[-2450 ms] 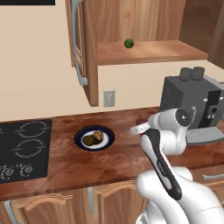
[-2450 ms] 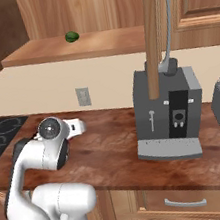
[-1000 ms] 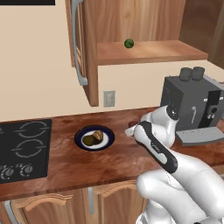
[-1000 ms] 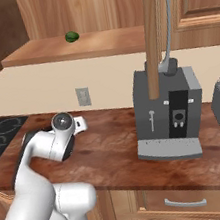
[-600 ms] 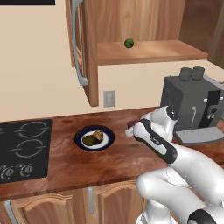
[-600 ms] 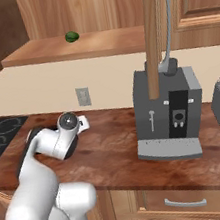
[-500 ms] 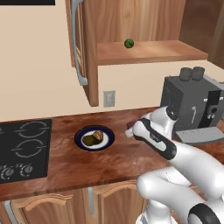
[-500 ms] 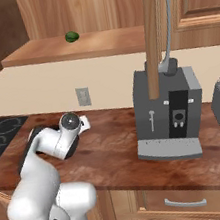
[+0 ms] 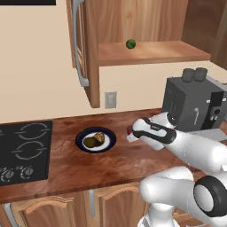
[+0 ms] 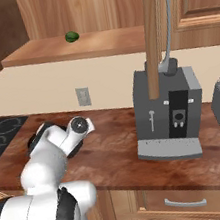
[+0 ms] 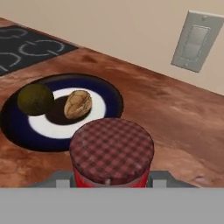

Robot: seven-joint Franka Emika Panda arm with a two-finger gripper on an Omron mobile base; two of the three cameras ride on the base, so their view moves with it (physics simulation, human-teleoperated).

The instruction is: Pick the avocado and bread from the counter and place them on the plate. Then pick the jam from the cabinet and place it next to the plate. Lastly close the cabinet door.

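Green ball (image 10: 72, 36) on cabinet shelf (image 10: 96, 43) — door (image 10: 151, 34) ajar.

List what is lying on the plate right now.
On the plate lie the avocado and the bread, side by side on the white centre. The jam in the gripper covers the plate's near rim, so anything there cannot be seen.

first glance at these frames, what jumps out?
The red jam jar with its checked lid, gripped in the tool and hanging just above the counter to the right of the plate. On that blue-rimmed plate sit the avocado and the bread, side by side. Above, the cabinet door stands open, with a green ball on the shelf.
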